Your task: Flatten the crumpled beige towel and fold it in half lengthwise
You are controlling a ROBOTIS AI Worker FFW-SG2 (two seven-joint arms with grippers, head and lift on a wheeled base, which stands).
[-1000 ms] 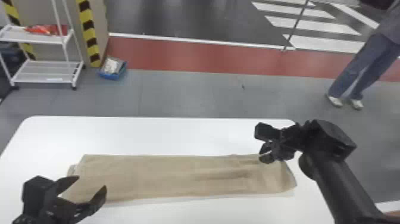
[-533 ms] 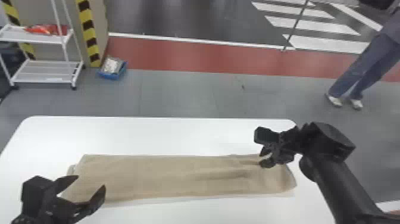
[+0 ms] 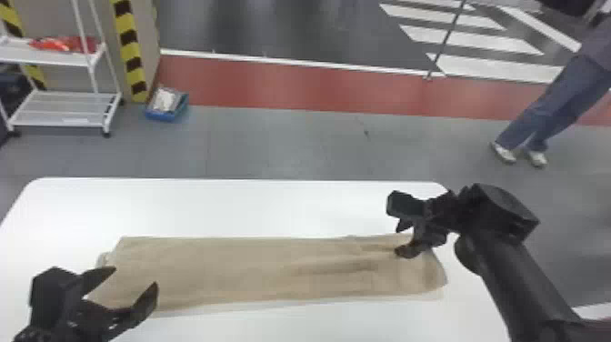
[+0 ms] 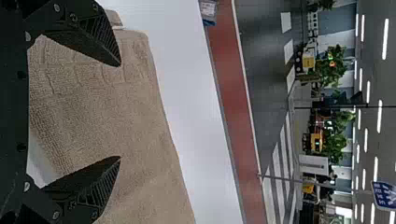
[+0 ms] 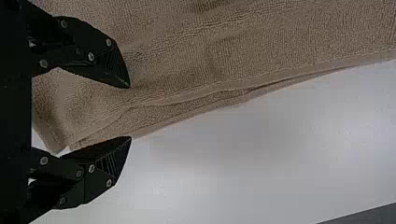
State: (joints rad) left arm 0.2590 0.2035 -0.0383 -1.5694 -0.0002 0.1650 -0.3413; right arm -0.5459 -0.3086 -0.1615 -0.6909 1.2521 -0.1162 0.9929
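"Two grippers are seen in the head view, one near each end of the towel. How is the left gripper (image 3: pixel 135 276) held?"

"Wide. Its fingers (image 4: pixel 95 39) are spread over the towel's left end, toward the near side, and nothing is gripped between them. Whether the cloth is touched cannot be told."

"And the right gripper (image 3: pixel 397 241)?"

"It is opened too. It is placed at the far edge, near the right end; in the right wrist view one of its fingers (image 5: pixel 105 53) is seen over the cloth and the other is set past the edge, toward the bare tabletop. No cloth is seen pinched there."

"Where is the beige terry towel (image 3: pixel 250 264) laid?"

"Across the white table (image 3: pixel 227 204), in a long, doubled strip running from left to right. Soft creases are shown toward its right half. Along the far edge, two hems are left slightly out of line, with the lower layer exposed. At the far left corner, a small piece is left jutting out."

"What is found beyond the table?"

"A white wheeled rack (image 3: pixel 63 109) is stood on the grey floor at the left, with a blue bin (image 3: pixel 164 114) placed just beside it."
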